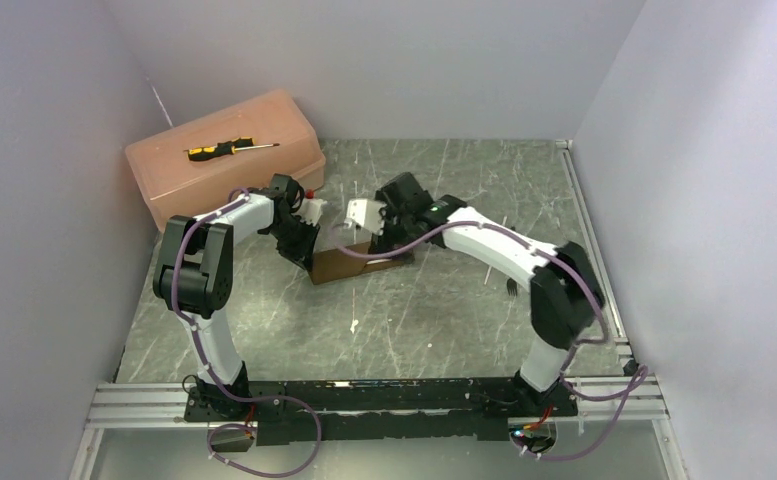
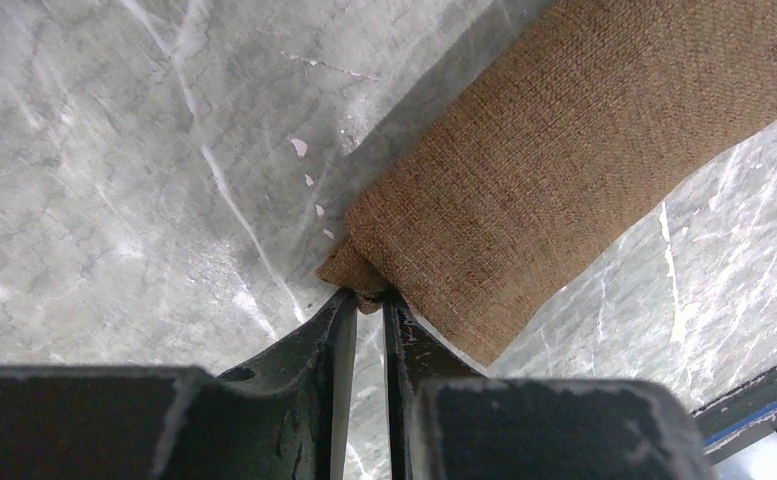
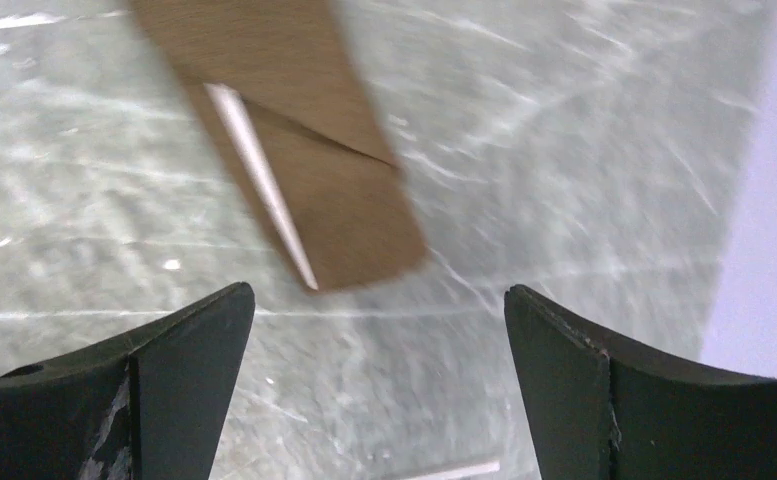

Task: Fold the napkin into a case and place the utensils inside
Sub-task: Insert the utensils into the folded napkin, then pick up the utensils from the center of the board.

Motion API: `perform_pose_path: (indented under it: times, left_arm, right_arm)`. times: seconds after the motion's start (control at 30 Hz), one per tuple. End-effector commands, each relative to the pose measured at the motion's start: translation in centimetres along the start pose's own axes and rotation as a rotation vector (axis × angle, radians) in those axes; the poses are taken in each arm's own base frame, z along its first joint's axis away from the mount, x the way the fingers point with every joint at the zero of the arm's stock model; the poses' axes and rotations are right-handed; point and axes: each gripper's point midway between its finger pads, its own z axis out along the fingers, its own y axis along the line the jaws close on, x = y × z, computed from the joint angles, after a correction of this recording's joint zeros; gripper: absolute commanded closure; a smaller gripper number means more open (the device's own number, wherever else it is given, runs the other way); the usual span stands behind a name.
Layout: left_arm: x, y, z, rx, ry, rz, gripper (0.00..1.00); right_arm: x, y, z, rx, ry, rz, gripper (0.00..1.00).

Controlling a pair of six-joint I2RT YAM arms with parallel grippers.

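Observation:
The brown napkin (image 1: pixel 348 264) lies folded into a narrow oblong in the middle of the table, between my two grippers. My left gripper (image 2: pixel 369 297) is shut on the napkin's near corner (image 2: pixel 356 272), and the rest of the cloth (image 2: pixel 564 150) stretches away to the upper right. My right gripper (image 3: pixel 379 300) hangs wide open above the table, just short of the napkin's end (image 3: pixel 304 150), with nothing between its fingers (image 3: pixel 194 340). A thin silvery utensil (image 3: pixel 261 190) runs along the cloth, partly under a diagonal flap. The view is blurred.
A pink box (image 1: pixel 264 125) stands at the back left with a yellow-and-black screwdriver (image 1: pixel 226 149) on its lid. A pale sliver (image 3: pixel 454 469) lies on the table under the right gripper. A small dark object (image 1: pixel 512 288) lies by the right arm. Walls close in on three sides.

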Motion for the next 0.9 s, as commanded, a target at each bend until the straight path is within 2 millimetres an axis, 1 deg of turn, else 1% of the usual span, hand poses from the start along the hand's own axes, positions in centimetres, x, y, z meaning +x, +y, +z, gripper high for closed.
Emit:
perform_pose_path:
  times: [0.0, 0.03, 0.07, 0.1, 0.13, 0.17, 0.23, 0.3, 0.33, 0.37, 0.4, 0.43, 0.47, 0.53, 0.6, 0.73, 0.8, 0.87]
  left_arm:
    - [-0.3, -0.6, -1.3, 0.009, -0.009, 0.019, 0.79]
    - [-0.5, -0.7, -1.6, 0.010, -0.010, 0.021, 0.78]
    - [-0.5, -0.7, -1.8, 0.014, -0.008, 0.021, 0.76]
    - [-0.6, -0.7, -2.0, 0.014, -0.009, 0.023, 0.73]
    - [-0.6, -0.7, -2.3, 0.010, -0.005, 0.025, 0.69]
    - [-0.6, -0.6, -2.7, 0.007, 0.001, 0.026, 0.64]
    - [-0.6, -0.6, -3.4, -0.003, 0.005, 0.033, 0.58]
    - [-0.6, -0.7, -4.3, -0.005, 0.003, 0.046, 0.53]
    - [-0.6, -0.8, -4.8, -0.005, 0.001, 0.051, 0.44]
    - [-0.6, -1.0, -5.2, 0.002, 0.000, 0.058, 0.31]
    - [-0.5, -1.2, -5.5, 0.010, 0.006, 0.063, 0.23]
    - [-0.5, -1.4, -5.9, 0.016, 0.009, 0.066, 0.19]
    - [-0.6, -1.5, -6.4, 0.021, 0.011, 0.070, 0.18]
    - [-0.8, -2.0, -7.2, 0.038, 0.014, 0.084, 0.16]
    - [-1.2, -2.4, -8.2, 0.049, 0.009, 0.094, 0.16]
    - [-1.9, -3.0, -9.5, 0.072, 0.012, 0.095, 0.14]
    - [-2.6, -3.1, -10.2, 0.075, 0.012, 0.096, 0.12]
    - [-3.4, -3.2, -10.7, 0.082, 0.008, 0.102, 0.11]
  right_arm:
    - [2.5, -8.9, -7.7, 0.537, -0.003, 0.442, 0.00]
    - [5.2, -10.6, -9.6, 0.677, 0.038, 0.642, 0.00]
    - [7.5, -11.9, -11.2, 0.748, 0.038, 0.885, 0.00]
    - [9.6, -12.0, -11.4, 0.706, 0.043, 1.050, 0.00]
    - [11.3, -11.5, -11.2, 0.626, 0.029, 1.182, 0.00]
    - [12.5, -10.7, -10.8, 0.553, 0.000, 1.286, 0.00]
    - [15.4, -9.6, -10.8, 0.575, -0.019, 1.420, 0.00]
    - [18.0, -8.4, -10.7, 0.665, 0.036, 1.515, 0.00]
    - [19.1, -7.6, -10.3, 0.691, 0.076, 1.556, 0.00]
    - [20.5, -6.7, -9.9, 0.710, 0.130, 1.601, 0.00]
    - [21.8, -5.9, -9.4, 0.718, 0.181, 1.644, 0.00]
    - [23.1, -5.2, -8.9, 0.722, 0.226, 1.684, 0.00]
    - [24.2, -4.6, -8.5, 0.725, 0.264, 1.718, 0.02]
    - [25.5, -3.8, -7.5, 0.714, 0.302, 1.745, 0.09]
    - [26.2, -3.0, -6.5, 0.710, 0.321, 1.750, 0.17]
    - [27.0, -2.2, -4.6, 0.676, 0.351, 1.768, 0.29]
    - [27.1, -2.1, -3.8, 0.662, 0.342, 1.772, 0.32]
    - [27.1, -2.0, -3.0, 0.642, 0.337, 1.777, 0.33]
